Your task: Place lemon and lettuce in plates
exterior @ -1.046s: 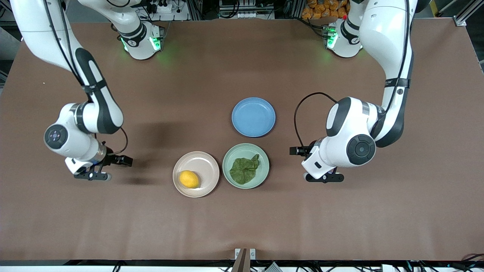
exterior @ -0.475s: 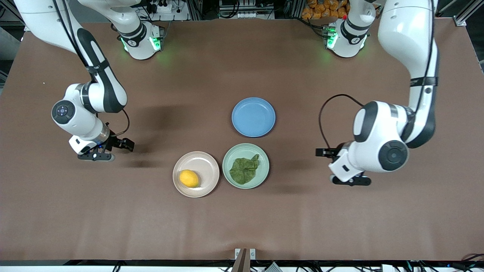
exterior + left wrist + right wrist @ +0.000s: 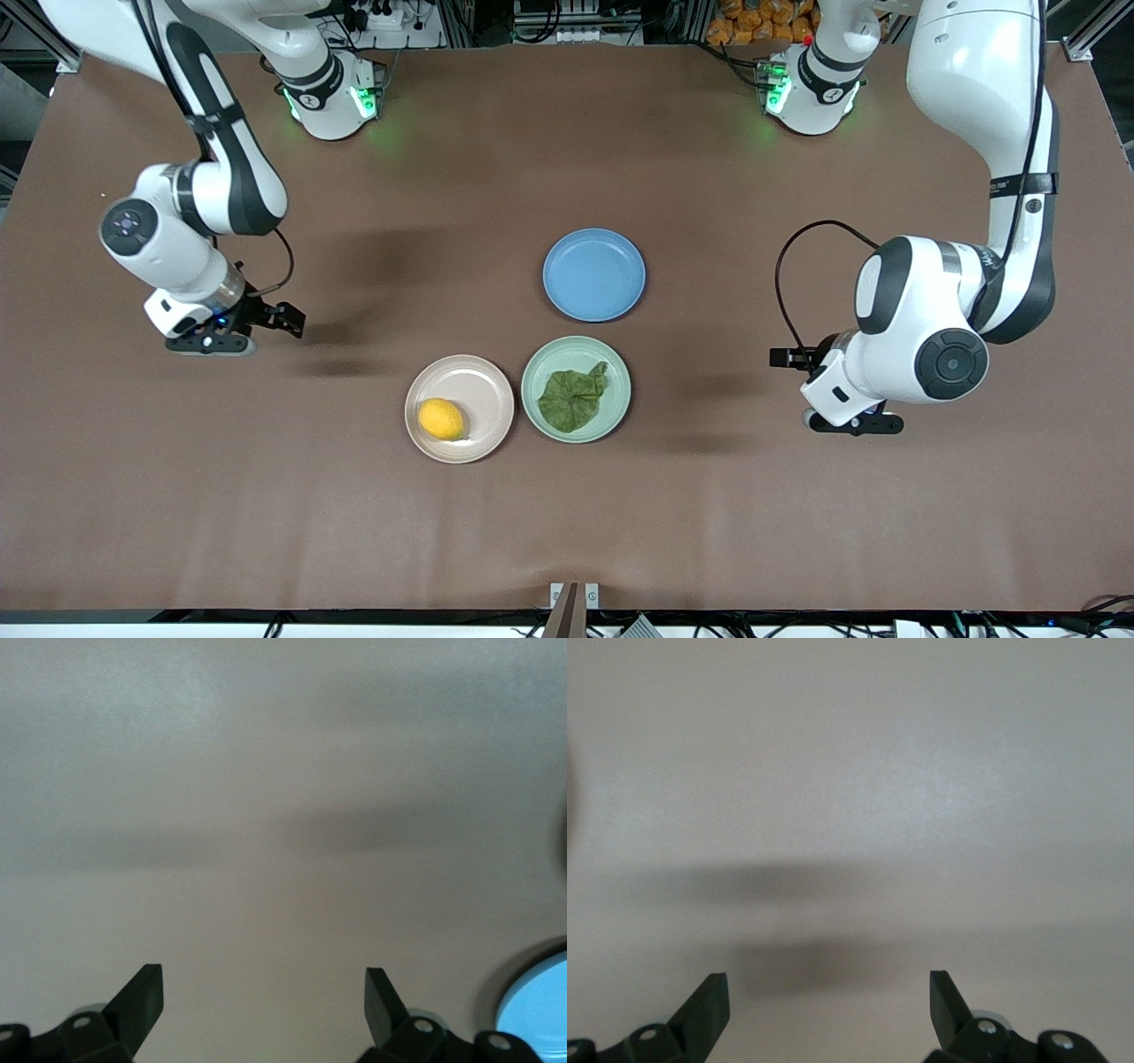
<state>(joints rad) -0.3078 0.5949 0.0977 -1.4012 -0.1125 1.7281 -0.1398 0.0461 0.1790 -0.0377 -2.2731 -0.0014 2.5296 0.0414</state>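
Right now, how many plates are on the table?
3. The blue plate lies empty, farthest from the front camera; nearer, side by side, the mint plate holds the lettuce and the beige plate the lemon.

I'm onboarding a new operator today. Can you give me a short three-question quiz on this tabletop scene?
1. True or false: the lemon lies in the beige-pink plate.
2. What does the mint green plate hold? A) lemon B) lettuce C) nothing
3. Which plate has nothing on it?

Key
1. True.
2. B, the lettuce.
3. The blue plate, farther from the front camera than the other two.

Both the left gripper and right gripper hang open over bare table.
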